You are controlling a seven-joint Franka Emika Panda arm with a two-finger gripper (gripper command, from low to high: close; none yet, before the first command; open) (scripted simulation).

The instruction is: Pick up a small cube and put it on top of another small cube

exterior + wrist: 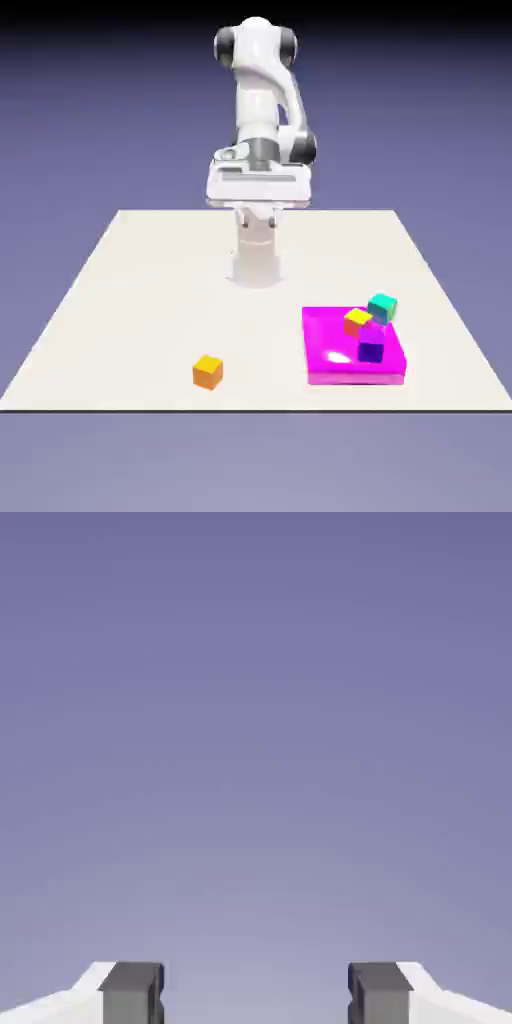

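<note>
Arm folded high at the far edge, cubes untouched on the table.

Nearest the camera, the small orange cube (208, 372) sits alone on the white table (120, 300), toward the exterior view's left. Further back and right, a magenta slab (330, 345) carries a dark blue cube (371, 351), a yellow-topped cube (357, 321) and the teal-green cube (382, 306) at its far corner. Beyond, the gripper (255, 992) hangs with fingers (131, 992) spread apart, holding nothing, facing only backdrop.
</note>
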